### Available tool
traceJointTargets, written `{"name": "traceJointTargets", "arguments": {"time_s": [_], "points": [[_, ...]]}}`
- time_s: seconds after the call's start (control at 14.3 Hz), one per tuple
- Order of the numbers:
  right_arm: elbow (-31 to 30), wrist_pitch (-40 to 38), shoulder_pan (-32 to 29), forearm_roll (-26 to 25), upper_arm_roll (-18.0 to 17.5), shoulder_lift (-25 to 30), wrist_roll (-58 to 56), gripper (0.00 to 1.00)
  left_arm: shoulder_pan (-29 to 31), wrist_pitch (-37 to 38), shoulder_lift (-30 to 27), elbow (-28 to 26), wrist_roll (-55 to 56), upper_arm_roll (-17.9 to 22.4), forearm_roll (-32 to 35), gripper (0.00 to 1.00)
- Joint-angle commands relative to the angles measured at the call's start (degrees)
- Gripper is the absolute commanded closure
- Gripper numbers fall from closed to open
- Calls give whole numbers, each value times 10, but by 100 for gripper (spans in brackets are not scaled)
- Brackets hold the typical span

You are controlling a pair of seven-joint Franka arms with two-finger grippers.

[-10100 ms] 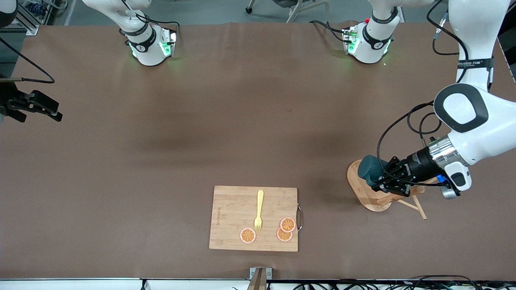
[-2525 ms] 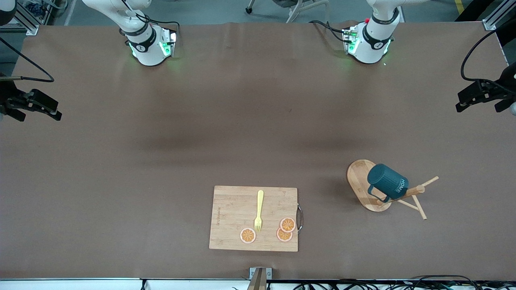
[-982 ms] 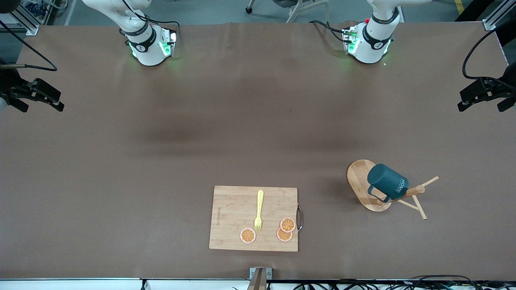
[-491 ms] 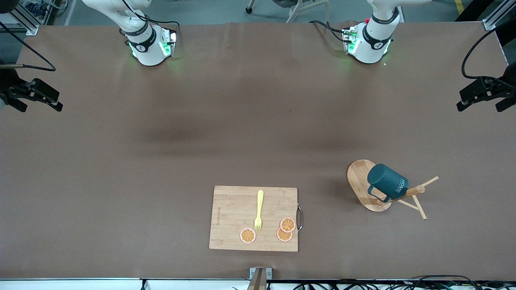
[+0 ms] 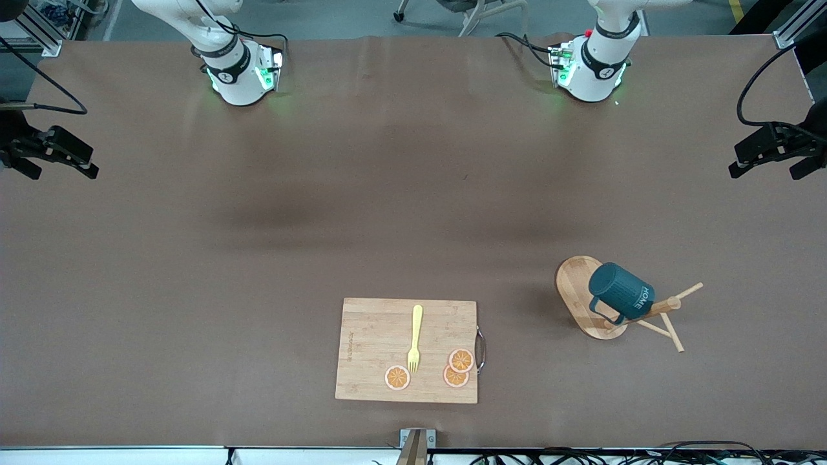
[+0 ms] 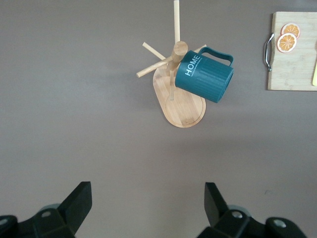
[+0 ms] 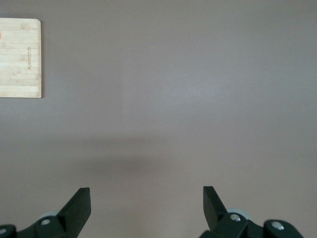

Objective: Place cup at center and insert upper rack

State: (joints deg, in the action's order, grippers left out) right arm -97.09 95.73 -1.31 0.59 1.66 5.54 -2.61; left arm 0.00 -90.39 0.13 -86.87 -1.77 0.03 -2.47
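Two grippers wide, cup on rack

Both arms wait. The left gripper (image 5: 773, 154) hangs over the table's left-arm end, the right gripper (image 5: 53, 155) over the right-arm end, each spread wide and empty. The cup (image 5: 620, 294) hangs tilted on the upper rack (image 5: 581, 303), beside the cutting board (image 5: 375, 342).

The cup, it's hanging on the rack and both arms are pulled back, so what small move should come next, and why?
Probably none beyond waiting. The cup already hangs by its handle on a peg of the rack, free of both grippers. The left gripper and right gripper are open, over the table's ends.
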Motion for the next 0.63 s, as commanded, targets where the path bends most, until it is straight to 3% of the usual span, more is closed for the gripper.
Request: {"name": "traceJointTargets", "arguments": {"time_s": [0.0, 0.56], "points": [[-7, 0, -4, -4, -3, 12, 2, 0, 0, 3, 0, 8, 1, 2, -9, 0], [-6, 7, -4, 0, -3, 11, 2, 0, 0, 3, 0, 8, 0, 2, -10, 0]]}}
